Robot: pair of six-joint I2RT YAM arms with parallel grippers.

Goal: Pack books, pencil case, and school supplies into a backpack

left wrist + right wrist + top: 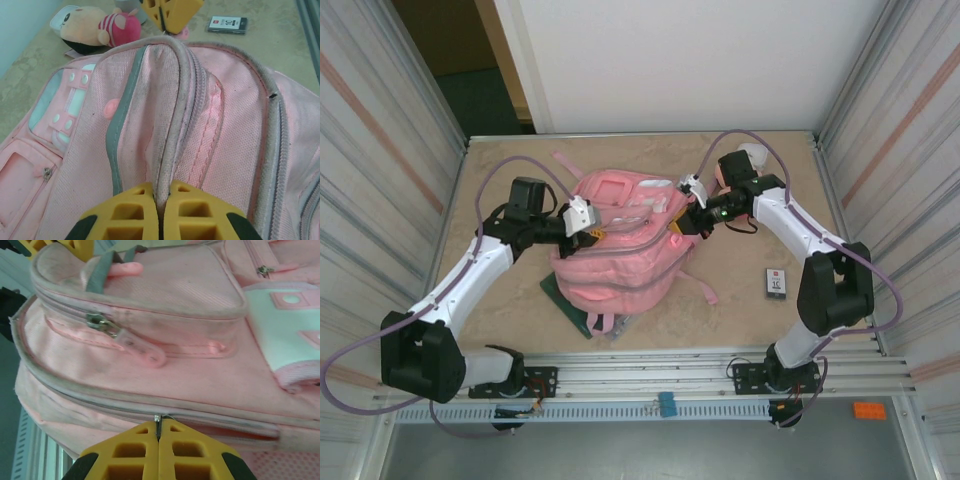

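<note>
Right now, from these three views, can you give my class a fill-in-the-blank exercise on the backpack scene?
1. The backpack is ___ in colour.
2. The left gripper and the right gripper each have their jaws ___ on the backpack.
3. The dark green pencil case lies partly ___ the backpack.
Missing words: pink; shut; under.

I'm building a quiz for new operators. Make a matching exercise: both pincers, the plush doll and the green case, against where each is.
1 left pincer
2 right pincer
3 pink plush doll
4 flat dark green case

A partly under pink fabric backpack
B shut on grey piped seam
C on the table beyond the backpack
D shut on metal zipper tab

Pairs: 1-B, 2-D, 3-C, 4-A
</note>
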